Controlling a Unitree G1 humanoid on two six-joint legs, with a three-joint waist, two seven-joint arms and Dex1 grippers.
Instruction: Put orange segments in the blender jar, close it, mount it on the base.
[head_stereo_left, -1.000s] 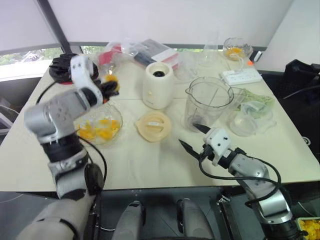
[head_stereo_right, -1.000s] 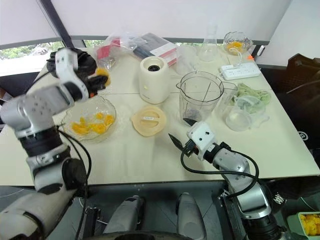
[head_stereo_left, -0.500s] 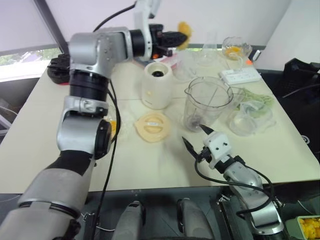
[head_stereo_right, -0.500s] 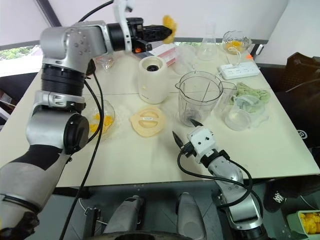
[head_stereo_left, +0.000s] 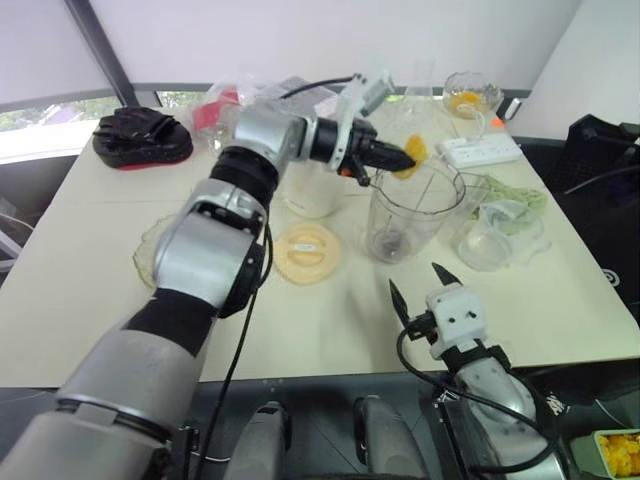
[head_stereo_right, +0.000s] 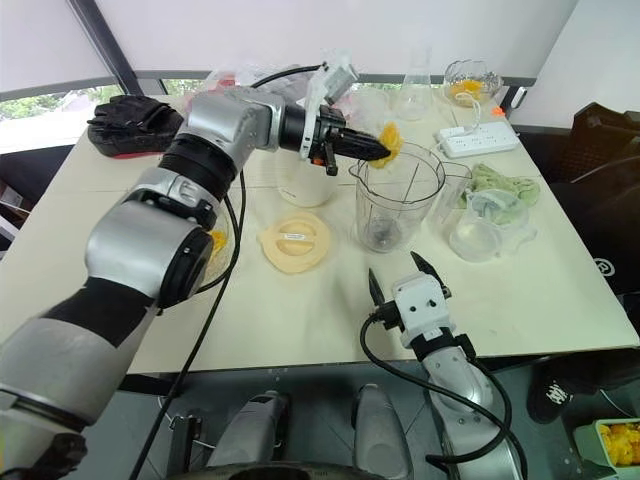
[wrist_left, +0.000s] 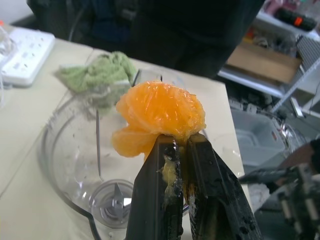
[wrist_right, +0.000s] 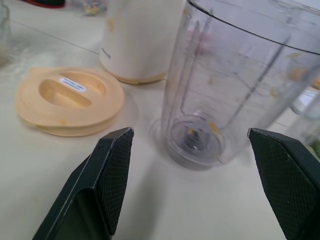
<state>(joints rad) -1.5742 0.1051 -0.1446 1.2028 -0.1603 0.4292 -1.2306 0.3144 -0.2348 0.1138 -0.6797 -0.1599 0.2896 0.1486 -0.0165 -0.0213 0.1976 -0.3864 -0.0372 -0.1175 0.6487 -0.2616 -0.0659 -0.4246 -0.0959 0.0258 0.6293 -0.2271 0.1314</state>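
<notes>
My left fingers (wrist_left: 181, 150) pinch an orange segment (wrist_left: 159, 117) directly above the blender jar's (head_stereo_left: 414, 210) open mouth; right fingers (wrist_right: 200, 165) released.

Cream table (head_stereo_left: 90, 290) bears blender jar (head_stereo_left: 415, 215), base (head_stereo_right: 300, 185), flat lid (head_stereo_left: 308, 251), power strip (head_stereo_left: 482, 151), possibly green cloth (head_stereo_left: 505, 195).

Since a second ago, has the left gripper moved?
Yes. The left gripper, shut on orange segments, has swung from beside the fruit bowl past the base to the blender jar rim.
</notes>
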